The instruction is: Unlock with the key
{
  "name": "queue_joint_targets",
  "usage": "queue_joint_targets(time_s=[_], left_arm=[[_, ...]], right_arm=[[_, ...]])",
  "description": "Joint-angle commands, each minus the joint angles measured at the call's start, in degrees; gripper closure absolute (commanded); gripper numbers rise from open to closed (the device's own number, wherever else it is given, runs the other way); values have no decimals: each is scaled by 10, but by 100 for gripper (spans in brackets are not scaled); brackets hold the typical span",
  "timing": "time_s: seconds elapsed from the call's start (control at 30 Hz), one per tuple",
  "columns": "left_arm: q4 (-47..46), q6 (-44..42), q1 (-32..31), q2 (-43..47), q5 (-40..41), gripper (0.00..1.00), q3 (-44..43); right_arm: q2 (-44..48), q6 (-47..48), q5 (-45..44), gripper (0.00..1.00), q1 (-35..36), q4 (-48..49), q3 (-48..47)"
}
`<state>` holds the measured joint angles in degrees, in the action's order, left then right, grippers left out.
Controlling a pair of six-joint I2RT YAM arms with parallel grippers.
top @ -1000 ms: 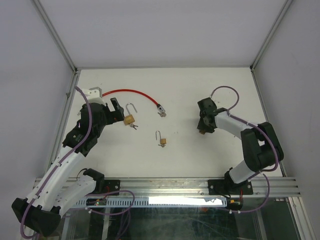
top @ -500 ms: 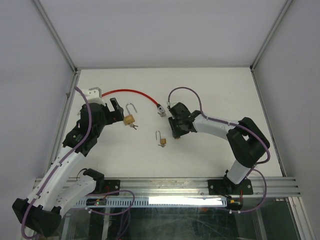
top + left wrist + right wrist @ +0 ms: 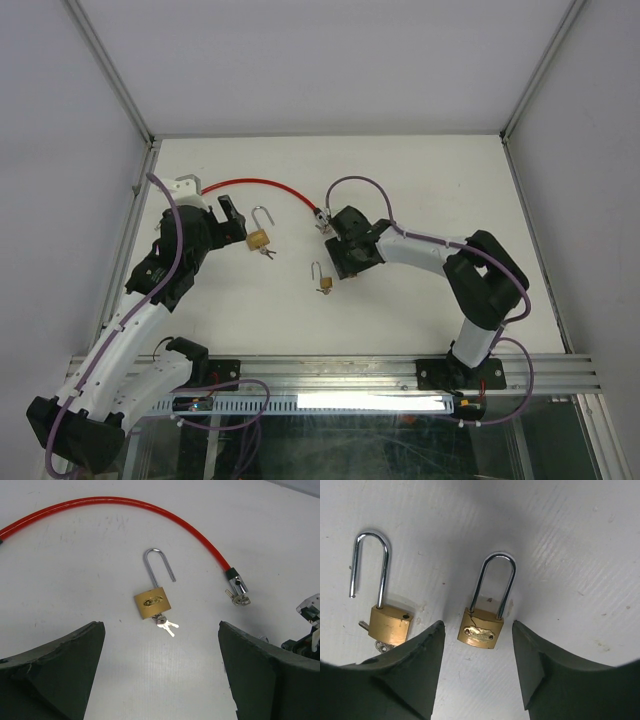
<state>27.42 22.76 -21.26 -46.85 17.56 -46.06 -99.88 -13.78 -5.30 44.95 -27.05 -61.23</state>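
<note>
In the left wrist view a brass padlock (image 3: 153, 601) lies with its shackle swung open and a key (image 3: 166, 625) in its base; my left gripper (image 3: 160, 652) hangs open just short of it, nothing between its fingers. From above, that left gripper (image 3: 233, 218) sits left of this padlock (image 3: 258, 239). My right gripper (image 3: 477, 647) is open and low over the table, with a small brass padlock (image 3: 481, 631), shackle shut, lying between its fingertips. Beside it lies another small padlock (image 3: 390, 622), shackle open, with a key (image 3: 382, 645) at its base. From above, the right gripper (image 3: 345, 262) hides the shut padlock.
A red cable (image 3: 265, 184) curves across the back left of the table and ends in a metal lock head (image 3: 322, 221) with keys, just behind the right gripper. The open small padlock (image 3: 322, 282) lies left of the right gripper. Frame rails border the table.
The right arm has swung left from the right middle of the table to beside the open small padlock, and its jaws have widened. The left arm has stayed put.
</note>
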Motion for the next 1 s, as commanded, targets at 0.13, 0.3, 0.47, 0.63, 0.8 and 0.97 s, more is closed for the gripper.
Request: queue_joint_targets(time_s=[0.13,0.3,0.47,0.63,0.8,0.97], left_arm=[[-27,1,8,9,-17,1,-1],[-27,0,8,18,-18,1,-2],[-27,1,13,32,-21,1,-1],[-28,1,15,40,-23,1,-1],[-29,2,17,46,-22,1,0],[-30,2,22,54,-23,1,0]], right_arm=[[37,-15,-28,33,-6,-75,-57],[72,-29,-46,33,-70,-143,-56],[117,-34,-46,33,-165,-163,-28],[150,-54,-38,33,-300,-160,-2],[166,-87,-34,36,-434,-137,30],[157,-112,-65,42,-518,-103,53]])
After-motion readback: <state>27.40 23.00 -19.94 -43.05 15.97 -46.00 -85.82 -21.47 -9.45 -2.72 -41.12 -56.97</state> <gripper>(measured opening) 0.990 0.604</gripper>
